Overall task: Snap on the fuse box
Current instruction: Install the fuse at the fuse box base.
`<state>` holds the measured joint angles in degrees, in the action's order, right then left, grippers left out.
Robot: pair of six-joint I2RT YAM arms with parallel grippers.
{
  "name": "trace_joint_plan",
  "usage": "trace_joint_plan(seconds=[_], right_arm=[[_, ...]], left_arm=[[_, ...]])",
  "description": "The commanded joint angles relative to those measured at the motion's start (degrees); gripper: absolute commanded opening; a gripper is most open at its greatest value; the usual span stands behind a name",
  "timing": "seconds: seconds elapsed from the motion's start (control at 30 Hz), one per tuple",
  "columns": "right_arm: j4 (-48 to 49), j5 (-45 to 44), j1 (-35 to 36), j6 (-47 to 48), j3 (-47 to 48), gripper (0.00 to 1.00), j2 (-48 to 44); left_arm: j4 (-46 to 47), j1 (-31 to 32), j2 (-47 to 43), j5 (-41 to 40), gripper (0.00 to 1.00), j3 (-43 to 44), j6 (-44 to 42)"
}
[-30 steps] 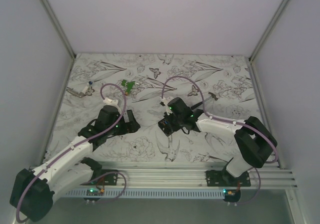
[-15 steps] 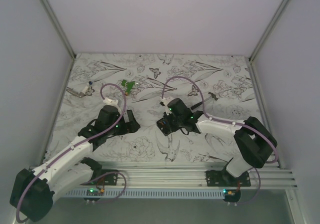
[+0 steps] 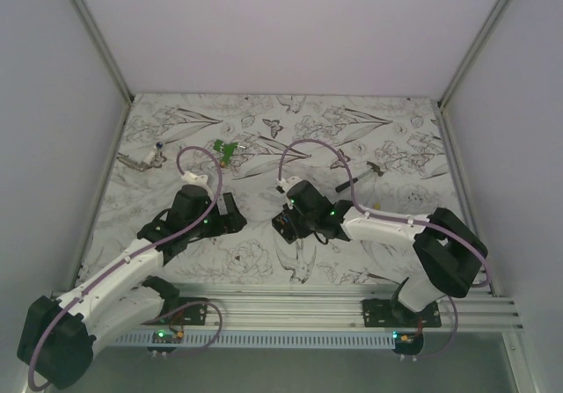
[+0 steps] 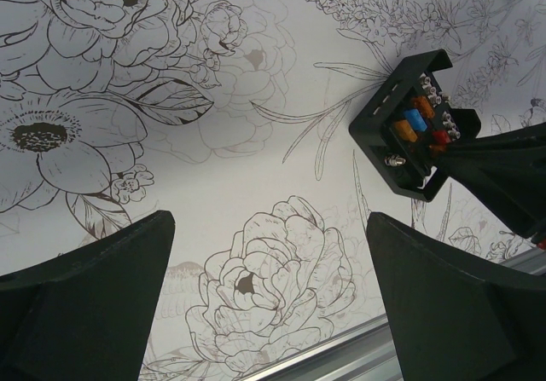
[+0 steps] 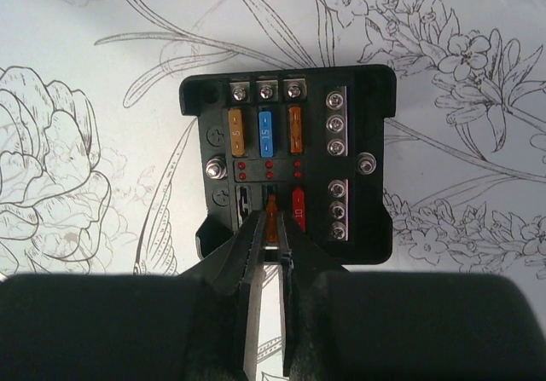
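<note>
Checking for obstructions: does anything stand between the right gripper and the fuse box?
Nothing visible does. The right gripper is at the fuse box, its jaws flanking an orange fuse in the near row.

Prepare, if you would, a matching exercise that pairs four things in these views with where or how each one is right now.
Things:
1. left end effector
2. right end effector
3. fuse box
4. green piece

Place or state:
A. lies on the far side, left of centre
B. uncovered, coloured fuses showing
C. wide open, holding nothing
D. nearly closed at an orange fuse

Pairs: 1-C, 2-D, 3-B, 4-A.
</note>
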<state>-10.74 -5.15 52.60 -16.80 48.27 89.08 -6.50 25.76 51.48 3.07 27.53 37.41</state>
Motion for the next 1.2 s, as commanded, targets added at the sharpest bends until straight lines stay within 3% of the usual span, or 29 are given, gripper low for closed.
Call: trace_joint_plan(seconds=[0.0,0.4,0.7,0.93,1.17], right_arm=[[-3.1,-2.4,1.1,0.3,0.7,0.16,-1.7],[-4.0,-4.5,1.8,1.8,3.1,0.18,0.0],[-4.5,-5.9,2.1,3.1,4.8,0.27,-0.1],[-4.8,-7.0,2.1,3.6,5.4,0.26,2.1],[-5.2,-6.0,2.1,4.2,5.7,0.18,2.6]], left_arm=[[-2.0,-0.5,-0.3,-0.5,0.99,0.8,-1.2],[-2.0,-0.5,-0.1,-0.3,1.00,0.9,-1.1],[-2.0,-0.5,-0.2,-0.2,1.00,0.8,-1.2],[-2.0,-0.5,-0.3,-0.2,1.00,0.8,-1.2],[-2.0,-0.5,-0.2,-0.2,1.00,0.8,-1.2]])
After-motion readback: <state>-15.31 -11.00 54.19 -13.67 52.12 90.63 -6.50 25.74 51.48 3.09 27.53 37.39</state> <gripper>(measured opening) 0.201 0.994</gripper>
